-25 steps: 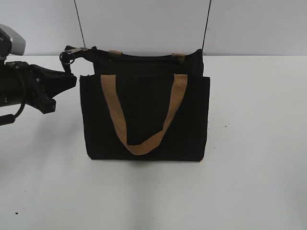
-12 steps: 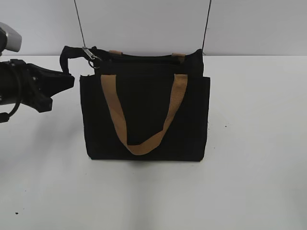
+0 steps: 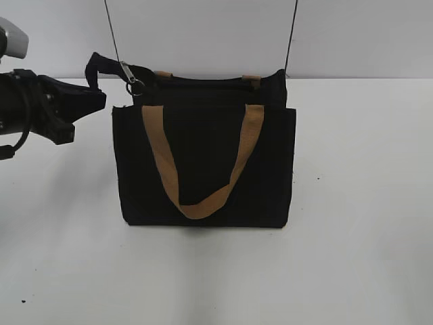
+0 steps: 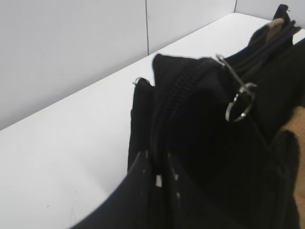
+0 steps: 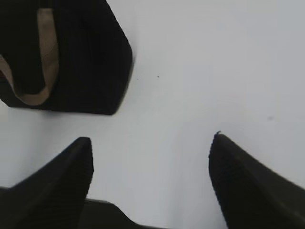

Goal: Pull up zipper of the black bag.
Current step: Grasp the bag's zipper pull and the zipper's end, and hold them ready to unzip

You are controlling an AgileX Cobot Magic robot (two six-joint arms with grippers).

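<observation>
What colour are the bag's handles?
Tan-brown, against the black bag; the front handle shows best in the exterior view.

White tabletop; pale grey wall.

Exterior: frontal, from above. Wrist views close; all share black bag.

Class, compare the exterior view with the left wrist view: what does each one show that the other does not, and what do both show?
Only the exterior view shows the whole bag from the front, with its hanging front handle. Only the left wrist view gives a close view of the left tool with its fingers nearly together on the bag's black zip tail. Both show the zipper with its ring, the bag's top edge and the white table.
</observation>
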